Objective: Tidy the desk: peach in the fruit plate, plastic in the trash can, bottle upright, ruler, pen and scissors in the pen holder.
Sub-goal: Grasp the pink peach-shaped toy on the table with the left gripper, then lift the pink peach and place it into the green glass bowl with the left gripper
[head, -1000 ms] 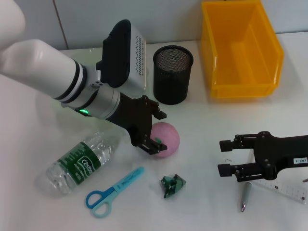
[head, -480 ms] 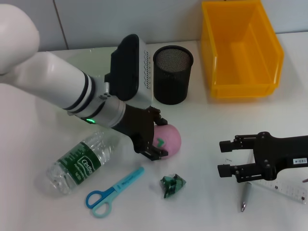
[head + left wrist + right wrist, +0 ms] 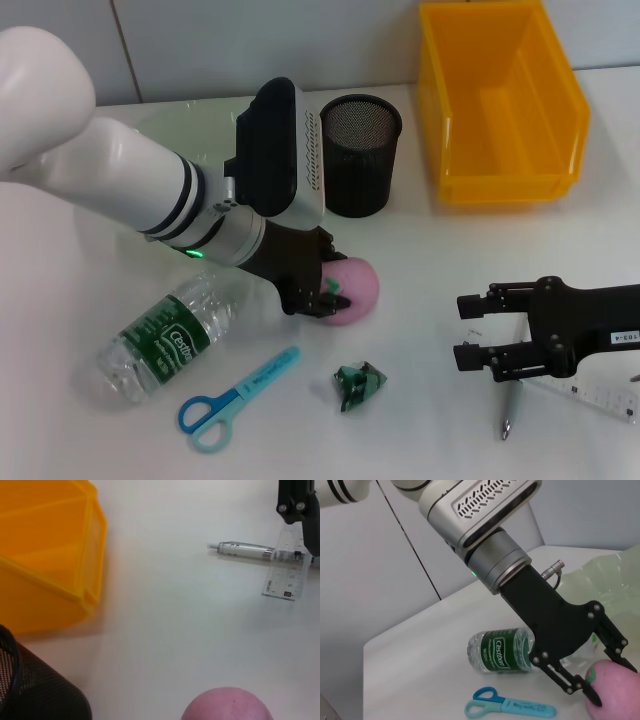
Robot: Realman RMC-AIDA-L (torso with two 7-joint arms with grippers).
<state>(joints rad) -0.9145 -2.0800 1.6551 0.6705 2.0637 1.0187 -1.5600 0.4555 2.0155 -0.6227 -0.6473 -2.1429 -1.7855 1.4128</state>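
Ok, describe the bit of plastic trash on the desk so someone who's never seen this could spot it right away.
Start at the black mesh pen holder and come toward the robot, past the pink peach that the left gripper is closing around. Just beyond it lies the plastic scrap, right of the blue scissors. It is the only small, crumpled, dark green thing there.

Lab bench: white table [image 3: 420, 260], partition panels [image 3: 380, 575]

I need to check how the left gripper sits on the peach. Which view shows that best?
The right wrist view: the left gripper shows side-on, open fingers straddling the peach. The head view shows it from above, partly covering the peach. The left wrist view shows only the peach's top.
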